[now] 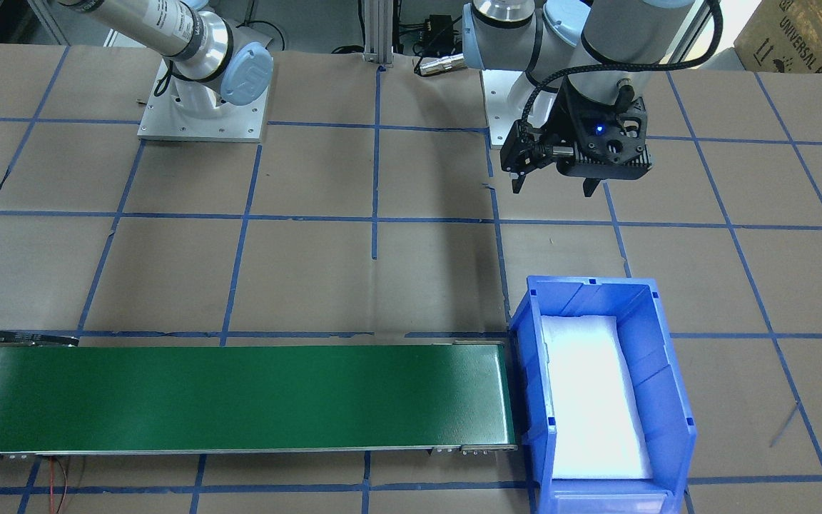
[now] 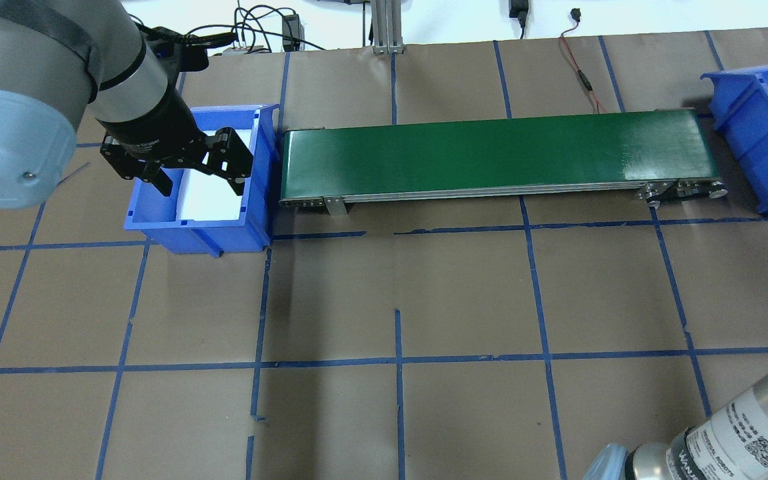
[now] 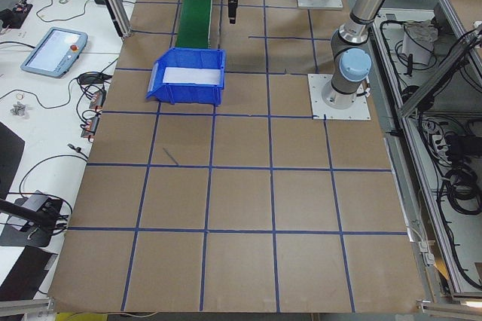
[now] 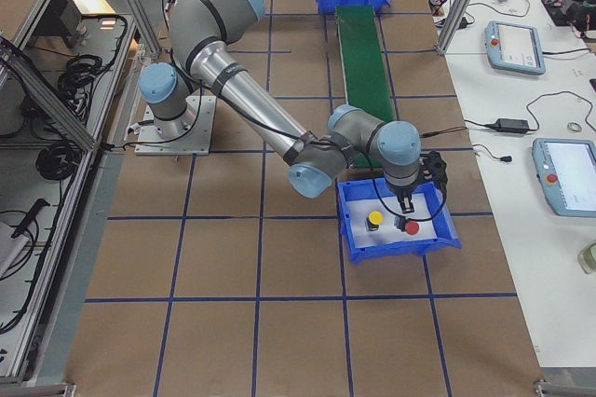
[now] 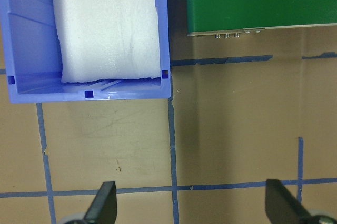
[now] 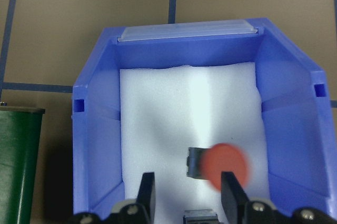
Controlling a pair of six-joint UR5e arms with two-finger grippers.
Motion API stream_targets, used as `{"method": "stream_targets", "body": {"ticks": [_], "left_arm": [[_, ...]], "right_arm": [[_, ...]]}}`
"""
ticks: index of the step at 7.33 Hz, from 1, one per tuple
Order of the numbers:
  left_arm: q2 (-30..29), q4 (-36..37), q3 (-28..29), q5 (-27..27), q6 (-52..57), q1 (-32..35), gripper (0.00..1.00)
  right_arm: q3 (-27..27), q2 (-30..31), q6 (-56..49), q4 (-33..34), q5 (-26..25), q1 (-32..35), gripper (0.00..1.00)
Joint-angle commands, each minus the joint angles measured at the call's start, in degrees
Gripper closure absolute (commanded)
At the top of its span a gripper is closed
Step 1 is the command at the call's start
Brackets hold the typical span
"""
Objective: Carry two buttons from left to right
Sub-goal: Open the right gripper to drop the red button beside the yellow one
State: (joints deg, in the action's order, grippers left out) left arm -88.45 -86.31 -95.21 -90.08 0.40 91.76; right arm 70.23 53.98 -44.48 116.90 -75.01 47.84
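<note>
The red button point(image 6: 225, 166) lies on the white foam of the right blue bin point(image 6: 95, 145), blurred in the right wrist view, its dark base towards the left. My right gripper point(image 6: 187, 183) is open just above it, fingers apart. In the exterior right view the yellow button point(image 4: 374, 219) and the red button point(image 4: 411, 226) sit side by side in that bin point(image 4: 354, 239), with the right gripper point(image 4: 402, 199) over the red one. My left gripper point(image 2: 201, 188) is open and empty, hovering beside the left blue bin point(image 2: 157, 230), which holds only white foam point(image 5: 108, 24).
A green conveyor belt point(image 2: 491, 157) runs between the two bins. The table is brown paper with a blue tape grid. The right arm's base link point(image 2: 724, 433) shows at the overhead view's lower right. Tablets and cables lie on side benches.
</note>
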Motion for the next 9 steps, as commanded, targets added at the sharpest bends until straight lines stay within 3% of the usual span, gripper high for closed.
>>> {"method": "stream_targets", "body": {"ticks": [1,4,5,6,7,9], "left_arm": [[-0.1,0.0,-0.1,0.1,-0.1,0.0,0.0],[-0.1,0.0,-0.1,0.0,0.0,0.0,0.0],[-0.1,0.0,-0.1,0.1,-0.1,0.0,0.0],[-0.1,0.0,-0.1,0.1,-0.2,0.0,0.0],[-0.1,0.0,-0.1,0.2,-0.2,0.1,0.0],[-0.1,0.0,-0.1,0.1,-0.2,0.1,0.0]], "right_arm": [[0.5,-1.0,-0.1,0.1,1.4,0.0,0.46],[2.7,3.3,0.0,0.1,0.0,0.0,0.38],[2.7,3.9,0.1,0.0,-0.3,0.0,0.31],[3.6,7.5,0.4,-1.8,-2.9,0.1,0.13],[6.5,15.3,2.0,-9.1,-5.6,0.8,0.05],[10.9,27.5,8.9,-19.4,-10.6,6.0,0.0]]}}
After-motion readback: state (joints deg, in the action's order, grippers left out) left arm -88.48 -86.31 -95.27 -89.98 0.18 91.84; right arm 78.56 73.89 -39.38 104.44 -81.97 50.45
